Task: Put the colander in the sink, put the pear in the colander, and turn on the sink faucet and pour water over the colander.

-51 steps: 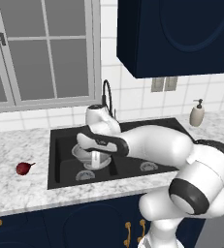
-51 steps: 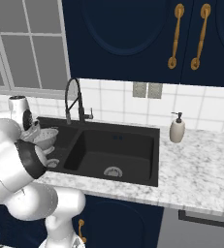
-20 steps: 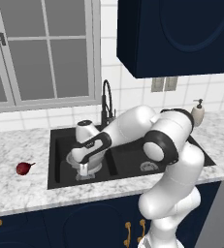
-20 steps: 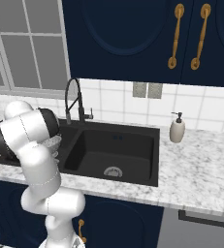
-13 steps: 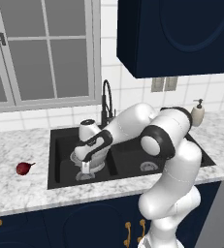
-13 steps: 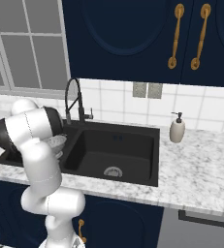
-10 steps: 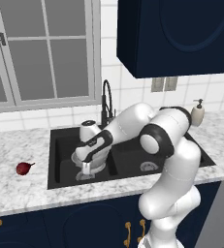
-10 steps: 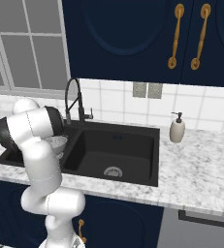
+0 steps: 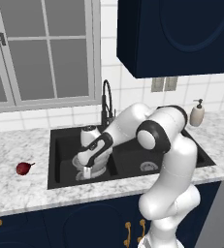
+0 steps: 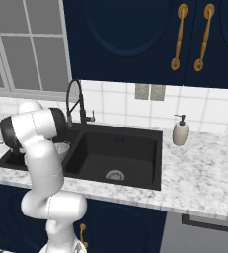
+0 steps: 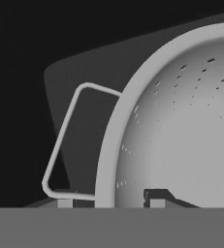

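The colander point(image 11: 181, 126), a light grey perforated bowl with a thin wire side handle, sits low in the left basin of the black sink point(image 9: 60, 145). My gripper point(image 11: 108, 202) is open astride its rim by that handle, one finger inside the bowl and one outside. From the left base view the gripper point(image 9: 87, 171) points down at the colander point(image 9: 78, 161). The dark red pear point(image 9: 23, 168) lies on the counter left of the sink, well apart from my hand. The black gooseneck sink faucet point(image 9: 106, 99) stands behind the basins; no water shows.
A white soap dispenser point(image 9: 197, 114) stands on the counter right of the sink. The right basin point(image 10: 115, 153) holds just its silver drain. A window is behind the counter and dark blue cabinets hang above on the right. My own arm arches over the sink's divider.
Since the earliest frames the arm has changed its pose over the sink, and the colander sits in the left basin. Over the last half second it has hardly moved.
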Controlling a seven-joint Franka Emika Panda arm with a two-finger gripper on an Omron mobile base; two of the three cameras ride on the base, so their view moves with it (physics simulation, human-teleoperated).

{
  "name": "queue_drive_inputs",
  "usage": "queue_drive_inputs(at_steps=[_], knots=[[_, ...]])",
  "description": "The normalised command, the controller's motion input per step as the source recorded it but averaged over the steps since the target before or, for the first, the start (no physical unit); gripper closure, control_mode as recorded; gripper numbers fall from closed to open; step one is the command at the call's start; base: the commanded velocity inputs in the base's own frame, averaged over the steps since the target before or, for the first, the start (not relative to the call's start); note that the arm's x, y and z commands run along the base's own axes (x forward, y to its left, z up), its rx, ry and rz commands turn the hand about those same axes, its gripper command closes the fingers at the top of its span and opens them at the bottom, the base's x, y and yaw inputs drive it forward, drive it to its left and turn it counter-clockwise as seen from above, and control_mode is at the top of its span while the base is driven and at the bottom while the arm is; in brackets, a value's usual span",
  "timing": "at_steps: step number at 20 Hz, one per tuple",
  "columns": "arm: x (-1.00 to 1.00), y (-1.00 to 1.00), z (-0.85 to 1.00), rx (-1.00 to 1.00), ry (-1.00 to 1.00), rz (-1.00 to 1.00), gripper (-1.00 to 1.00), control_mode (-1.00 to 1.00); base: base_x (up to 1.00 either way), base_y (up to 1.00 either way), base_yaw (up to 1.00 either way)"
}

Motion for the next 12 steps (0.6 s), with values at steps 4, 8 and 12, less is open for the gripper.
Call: queue_drive_inputs(at_steps=[4, 8, 12], knots=[[0.0, 0.0, -0.49, -0.05, 0.0, 0.0, 1.0, -1.0, 0.0, 0.0, 0.0], [0.01, 0.0, -0.32, -0.01, 0.0, 0.0, 1.0, -1.0, 0.0, 0.0, 0.0], [0.03, 0.01, -0.05, 0.0, 0.01, 0.0, 1.0, -1.0, 0.0, 0.0, 0.0]])
